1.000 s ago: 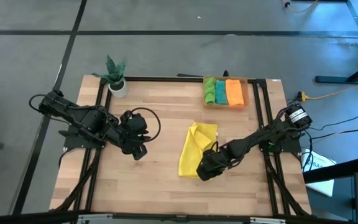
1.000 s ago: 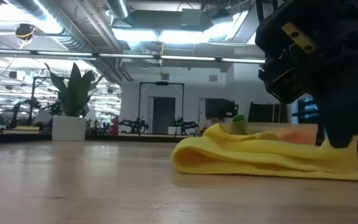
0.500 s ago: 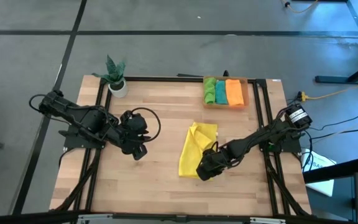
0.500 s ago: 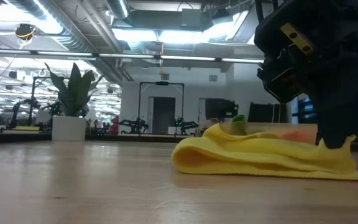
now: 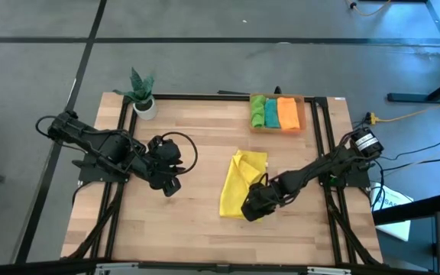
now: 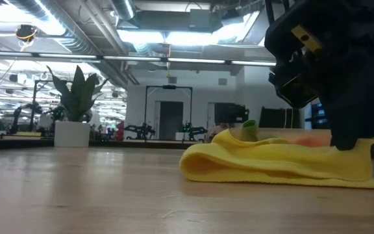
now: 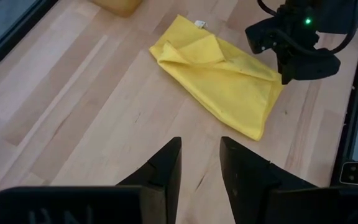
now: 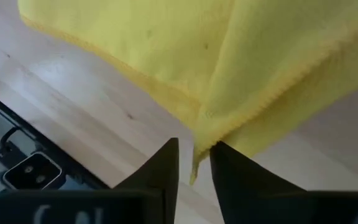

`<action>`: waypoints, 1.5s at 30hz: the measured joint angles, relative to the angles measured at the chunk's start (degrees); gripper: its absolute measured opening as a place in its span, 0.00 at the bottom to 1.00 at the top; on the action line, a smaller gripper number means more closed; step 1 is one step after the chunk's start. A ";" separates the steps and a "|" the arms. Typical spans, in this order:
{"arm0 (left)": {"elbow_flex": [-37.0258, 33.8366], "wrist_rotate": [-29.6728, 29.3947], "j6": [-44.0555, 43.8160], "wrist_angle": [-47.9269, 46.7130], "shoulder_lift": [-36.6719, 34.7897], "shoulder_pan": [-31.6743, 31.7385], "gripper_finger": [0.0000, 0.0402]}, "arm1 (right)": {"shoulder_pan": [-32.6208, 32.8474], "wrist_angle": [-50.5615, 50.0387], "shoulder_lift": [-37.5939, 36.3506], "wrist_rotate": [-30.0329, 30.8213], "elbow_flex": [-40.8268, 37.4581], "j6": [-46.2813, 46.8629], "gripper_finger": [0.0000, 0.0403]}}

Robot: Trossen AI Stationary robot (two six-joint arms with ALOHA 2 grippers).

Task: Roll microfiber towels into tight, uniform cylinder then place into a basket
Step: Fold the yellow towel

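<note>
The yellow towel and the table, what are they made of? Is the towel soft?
The yellow towel looks like soft, matte cloth, probably microfiber: it folds, wrinkles and droops, and the right wrist view shows a stitched, fuzzy edge. The table looks like pale wood with a smooth, faintly glossy finish: plank lines and grain show.

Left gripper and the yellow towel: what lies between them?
Only bare wood: the high view shows nothing between the left gripper and the yellow towel.
</note>
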 joint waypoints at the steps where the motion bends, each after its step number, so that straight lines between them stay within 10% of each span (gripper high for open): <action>1: 0.00 0.00 0.00 0.00 0.00 0.00 0.25 | -0.23 -0.03 -0.06 -0.97 0.00 0.26 0.23; 9: 0.00 0.00 0.04 -0.02 0.00 0.00 0.25 | -2.54 -3.65 -6.28 -1.51 -0.07 0.71 0.24; 17: 0.00 0.00 0.07 -0.04 0.02 -0.02 0.25 | -4.92 -8.49 -15.90 14.70 -0.07 -6.66 0.24; 30: 0.00 -0.01 0.07 -0.22 0.02 -0.01 0.25 | -6.71 -7.52 -14.50 18.63 0.00 -60.36 0.24; 39: 0.00 -0.02 0.04 -0.03 0.02 -0.01 0.25 | -6.69 -11.72 -8.58 17.74 0.00 -85.48 0.24; 45: 0.00 -0.01 -0.02 0.00 0.02 -0.02 0.25 | -6.71 -12.34 -4.59 28.10 -0.04 -89.42 0.24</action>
